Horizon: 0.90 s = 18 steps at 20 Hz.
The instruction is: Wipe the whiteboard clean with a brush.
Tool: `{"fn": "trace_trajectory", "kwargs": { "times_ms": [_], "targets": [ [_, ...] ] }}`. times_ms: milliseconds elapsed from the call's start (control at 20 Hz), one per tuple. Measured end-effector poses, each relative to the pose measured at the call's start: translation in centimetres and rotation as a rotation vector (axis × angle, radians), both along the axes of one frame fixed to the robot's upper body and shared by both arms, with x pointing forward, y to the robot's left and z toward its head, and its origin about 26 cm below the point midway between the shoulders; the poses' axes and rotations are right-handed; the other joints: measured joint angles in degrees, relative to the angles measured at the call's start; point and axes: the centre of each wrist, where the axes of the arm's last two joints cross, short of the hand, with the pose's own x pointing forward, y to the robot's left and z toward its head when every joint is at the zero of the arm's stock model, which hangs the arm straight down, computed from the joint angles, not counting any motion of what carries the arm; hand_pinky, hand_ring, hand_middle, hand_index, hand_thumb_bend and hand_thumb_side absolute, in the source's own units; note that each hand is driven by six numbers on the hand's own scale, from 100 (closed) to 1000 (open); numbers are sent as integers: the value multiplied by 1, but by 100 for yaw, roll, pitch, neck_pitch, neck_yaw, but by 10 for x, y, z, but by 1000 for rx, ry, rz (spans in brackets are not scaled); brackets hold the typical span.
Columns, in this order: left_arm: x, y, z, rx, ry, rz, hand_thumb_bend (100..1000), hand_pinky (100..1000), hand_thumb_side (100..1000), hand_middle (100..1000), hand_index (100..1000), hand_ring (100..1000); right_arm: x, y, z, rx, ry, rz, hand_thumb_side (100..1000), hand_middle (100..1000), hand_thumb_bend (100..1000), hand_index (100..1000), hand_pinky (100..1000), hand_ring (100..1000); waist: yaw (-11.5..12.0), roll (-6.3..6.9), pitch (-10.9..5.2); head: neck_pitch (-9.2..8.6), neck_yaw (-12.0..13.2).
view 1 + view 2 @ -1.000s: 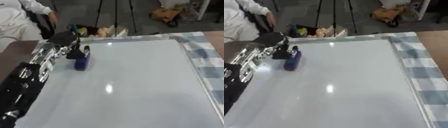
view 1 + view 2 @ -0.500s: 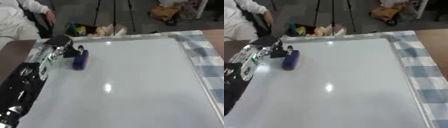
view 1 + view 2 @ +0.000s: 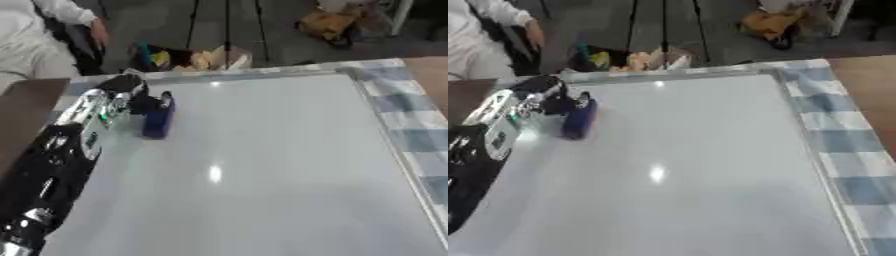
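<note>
A large whiteboard [image 3: 262, 165] with a silver frame lies flat and fills most of both views; I see no marks on it, only a light glare. A blue brush [image 3: 158, 117] rests on the board near its far left corner. My left hand [image 3: 131, 97] comes in along the left edge, its fingers curled round the brush's far end. The black and silver left arm [image 3: 52, 165] runs down the left side. My right hand shows in neither view.
A blue and white checked cloth [image 3: 833, 135] lies under the board along its right side. Beyond the far edge are tripod legs [image 3: 210, 25], bags on the floor [image 3: 192, 59] and a seated person at the upper left.
The left hand and brush have slid a little toward the board's far left corner. The whole picture has also shifted slightly, so the camera moved.
</note>
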Motion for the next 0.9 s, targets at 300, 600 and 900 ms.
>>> {"fn": "trace_trajectory", "kwargs": {
  "times_ms": [300, 600, 900],
  "targets": [
    [4, 2, -10, 8, 33, 40, 275, 488, 1000, 688, 398, 722, 1, 1, 0, -3, 3, 4, 986, 701, 100, 860, 783, 812, -9, 14, 4, -2, 17],
    [6, 3, -16, 57, 35, 64, 261, 463, 980, 688, 384, 726, 1, 1, 0, -3, 3, 5, 984, 700, 100, 860, 783, 812, -27, 29, 7, -3, 20],
    [8, 1, -15, 64, 28, 58, 280, 447, 941, 664, 365, 705, 1, 2, 0, 0, 5, 4, 987, 700, 100, 860, 784, 813, -27, 30, 17, -3, 21]
  ]
}}
